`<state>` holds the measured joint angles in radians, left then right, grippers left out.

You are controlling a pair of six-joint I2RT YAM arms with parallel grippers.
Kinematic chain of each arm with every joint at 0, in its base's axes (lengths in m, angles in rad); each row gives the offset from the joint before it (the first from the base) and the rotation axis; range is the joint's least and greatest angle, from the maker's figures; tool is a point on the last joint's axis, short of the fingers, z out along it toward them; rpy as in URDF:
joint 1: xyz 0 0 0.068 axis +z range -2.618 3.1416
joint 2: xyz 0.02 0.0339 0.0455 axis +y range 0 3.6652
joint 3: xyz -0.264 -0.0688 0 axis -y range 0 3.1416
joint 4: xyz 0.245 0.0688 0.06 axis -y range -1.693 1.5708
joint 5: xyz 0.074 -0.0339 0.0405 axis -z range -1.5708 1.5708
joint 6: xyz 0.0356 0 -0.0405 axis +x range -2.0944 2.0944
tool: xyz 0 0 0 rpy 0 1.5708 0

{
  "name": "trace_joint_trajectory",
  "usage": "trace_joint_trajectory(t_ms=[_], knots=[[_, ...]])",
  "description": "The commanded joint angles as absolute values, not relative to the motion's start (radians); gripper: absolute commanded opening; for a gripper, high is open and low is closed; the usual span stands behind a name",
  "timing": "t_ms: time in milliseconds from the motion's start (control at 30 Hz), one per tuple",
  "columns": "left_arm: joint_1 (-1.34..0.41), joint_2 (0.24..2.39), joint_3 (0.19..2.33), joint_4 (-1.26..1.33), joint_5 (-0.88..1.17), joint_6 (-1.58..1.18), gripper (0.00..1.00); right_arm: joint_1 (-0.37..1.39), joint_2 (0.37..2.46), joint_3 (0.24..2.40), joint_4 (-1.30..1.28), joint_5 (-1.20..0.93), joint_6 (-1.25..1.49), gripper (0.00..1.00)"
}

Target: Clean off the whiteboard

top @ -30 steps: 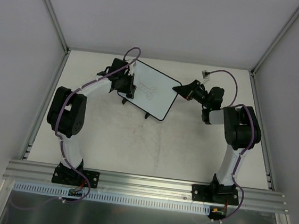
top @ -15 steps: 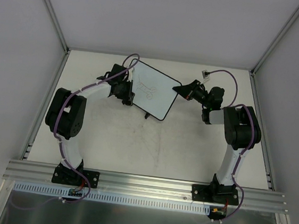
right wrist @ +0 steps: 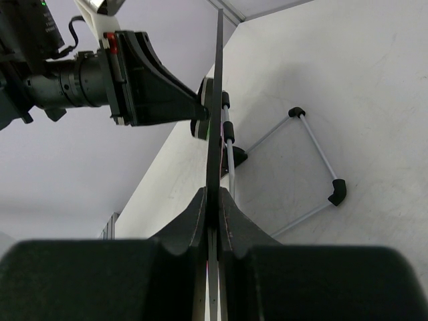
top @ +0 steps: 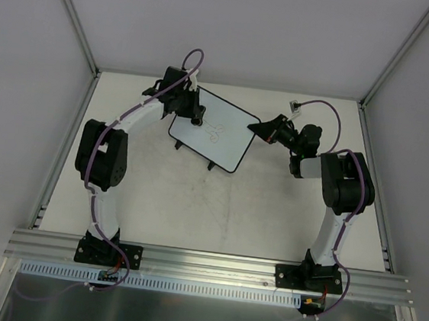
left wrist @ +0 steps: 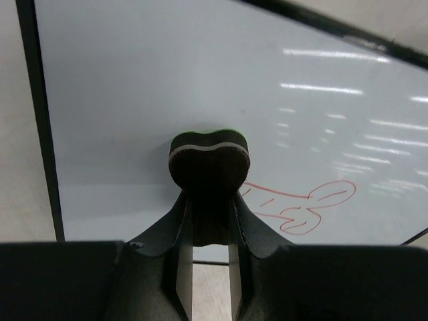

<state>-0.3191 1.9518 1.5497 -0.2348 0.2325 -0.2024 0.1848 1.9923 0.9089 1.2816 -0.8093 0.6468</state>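
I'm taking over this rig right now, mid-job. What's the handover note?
The left gripper is shut on the eraser, which is pressed against the whiteboard.
The right gripper is shut on the whiteboard's edge, steadying it on the table.
Done: the board above and to the left of the eraser looks clean.
Left: the red drawing beside the eraser needs wiping.

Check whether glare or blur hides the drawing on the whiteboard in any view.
Left wrist: bright streaks of glare cross the right side of the whiteboard, but the red drawing beside the eraser lies below them and reads sharply. Top external: the light is even, and the drawing is only faint and tiny. Right wrist: the whiteboard is seen edge-on with its face hidden, and the right gripper is blurred in the foreground.
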Motion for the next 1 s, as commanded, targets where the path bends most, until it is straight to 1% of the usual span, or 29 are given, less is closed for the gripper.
trace_joint_trajectory(t_ms=[0, 167, 367, 733, 833, 967], knots=[[-0.305, 1.996, 1.65, -0.235, 0.256, -0.209, 0.0, 0.187, 1.918, 0.917, 1.532, -0.871, 0.641, 0.0], [-0.304, 2.054, 1.794, -0.307, 0.192, -0.187, 0.0, 0.189, 1.917, 0.916, 1.531, -0.871, 0.643, 0.0], [-0.302, 2.095, 1.861, -0.359, 0.178, -0.161, 0.0, 0.189, 1.917, 0.916, 1.531, -0.874, 0.643, 0.0], [-0.311, 2.048, 1.753, -0.364, 0.201, -0.163, 0.0, 0.189, 1.916, 0.917, 1.531, -0.873, 0.643, 0.0], [-0.328, 2.019, 1.689, -0.368, 0.146, -0.146, 0.0, 0.189, 1.916, 0.917, 1.531, -0.873, 0.643, 0.0], [-0.337, 1.982, 1.62, -0.367, 0.135, -0.149, 0.0, 0.187, 1.919, 0.92, 1.531, -0.871, 0.644, 0.0]])
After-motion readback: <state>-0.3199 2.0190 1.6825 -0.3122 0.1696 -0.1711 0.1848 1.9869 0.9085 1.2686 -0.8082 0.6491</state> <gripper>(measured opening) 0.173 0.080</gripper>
